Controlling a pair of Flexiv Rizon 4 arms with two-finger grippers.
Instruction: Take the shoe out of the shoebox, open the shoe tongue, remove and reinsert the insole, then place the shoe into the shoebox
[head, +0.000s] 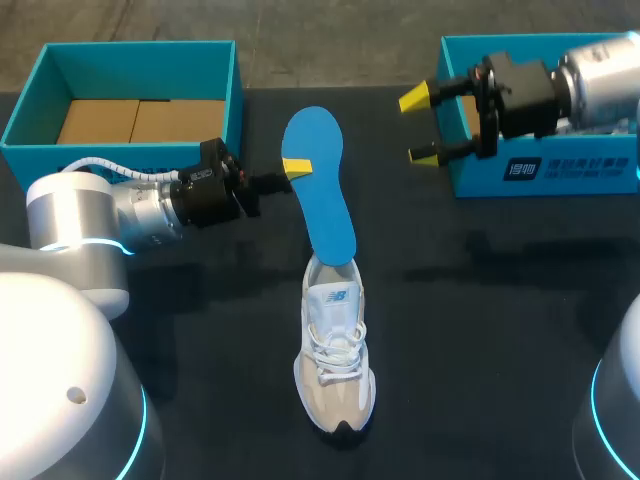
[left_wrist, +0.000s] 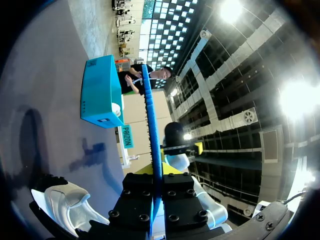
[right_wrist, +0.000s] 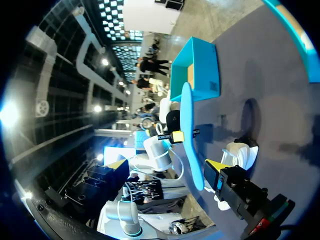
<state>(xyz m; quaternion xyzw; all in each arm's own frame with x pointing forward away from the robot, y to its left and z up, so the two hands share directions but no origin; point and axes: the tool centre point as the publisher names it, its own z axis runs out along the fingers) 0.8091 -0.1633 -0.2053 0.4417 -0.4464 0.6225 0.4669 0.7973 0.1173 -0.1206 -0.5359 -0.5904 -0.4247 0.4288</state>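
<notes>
A white and beige shoe (head: 335, 365) stands on the dark table, toe toward me. A blue insole (head: 322, 195) rises slanted from its opening, lower end at the heel. My left gripper (head: 297, 168) is shut on the insole's left edge near its upper half. In the left wrist view the insole (left_wrist: 151, 125) runs edge-on between that gripper's (left_wrist: 156, 172) fingers, with the shoe (left_wrist: 70, 205) below. My right gripper (head: 425, 126) hangs open and empty up right of the insole. From the right wrist view, the insole (right_wrist: 190, 135) and shoe (right_wrist: 241, 152) lie ahead of the right gripper (right_wrist: 166, 167).
An open teal shoebox (head: 140, 47) with brown cardboard inside sits at the back left. A second teal box part (head: 545, 172) sits at the back right, under my right arm. Bare dark tabletop surrounds the shoe.
</notes>
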